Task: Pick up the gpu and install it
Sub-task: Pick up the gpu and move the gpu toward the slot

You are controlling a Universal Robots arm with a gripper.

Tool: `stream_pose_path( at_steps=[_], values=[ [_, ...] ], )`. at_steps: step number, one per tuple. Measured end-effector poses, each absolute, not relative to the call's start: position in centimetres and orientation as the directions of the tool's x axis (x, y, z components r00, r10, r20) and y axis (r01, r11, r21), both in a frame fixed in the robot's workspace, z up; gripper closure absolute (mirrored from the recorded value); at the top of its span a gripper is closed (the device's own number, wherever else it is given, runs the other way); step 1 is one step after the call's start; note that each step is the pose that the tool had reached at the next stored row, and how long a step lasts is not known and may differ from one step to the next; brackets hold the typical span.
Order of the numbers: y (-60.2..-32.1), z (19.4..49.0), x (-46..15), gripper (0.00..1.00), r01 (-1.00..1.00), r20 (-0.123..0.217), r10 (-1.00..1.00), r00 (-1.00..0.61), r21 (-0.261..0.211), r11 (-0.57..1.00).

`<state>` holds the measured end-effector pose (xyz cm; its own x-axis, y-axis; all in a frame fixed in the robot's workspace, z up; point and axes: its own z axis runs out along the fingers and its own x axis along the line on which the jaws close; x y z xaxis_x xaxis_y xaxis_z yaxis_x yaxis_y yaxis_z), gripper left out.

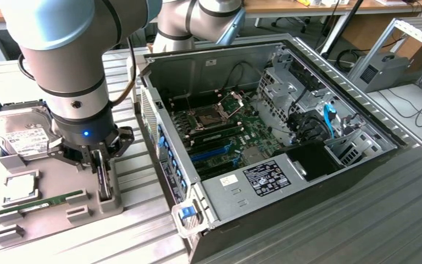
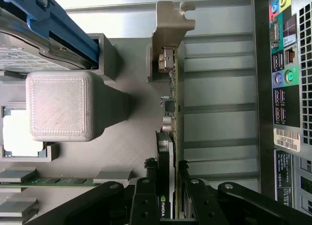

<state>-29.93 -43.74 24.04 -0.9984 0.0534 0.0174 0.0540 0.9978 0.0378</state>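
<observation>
Standing on edge in the grey holder tray, the gpu is pinched between the fingers of the gripper — metal bracket at its far end. The open computer case lies just to the exterior view's right — a hard drive to its left.

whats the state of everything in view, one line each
gpu: upright on edge in the gray holder, gripped
fingers: shut on the gpu's two faces
computer case: on its side, side panel off
hard drive: tilted in the holder, untouched
ram stick: resting in the holder, untouched
</observation>
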Motion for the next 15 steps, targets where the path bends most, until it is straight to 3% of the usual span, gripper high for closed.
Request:
stream_pose_path(
  at_steps=[15],
  values=[
    [-43.7, 25.6, -29.9, 0.73, 0.054, 0.017, 0.053, -0.998, 0.038, 0.998]
  ],
)
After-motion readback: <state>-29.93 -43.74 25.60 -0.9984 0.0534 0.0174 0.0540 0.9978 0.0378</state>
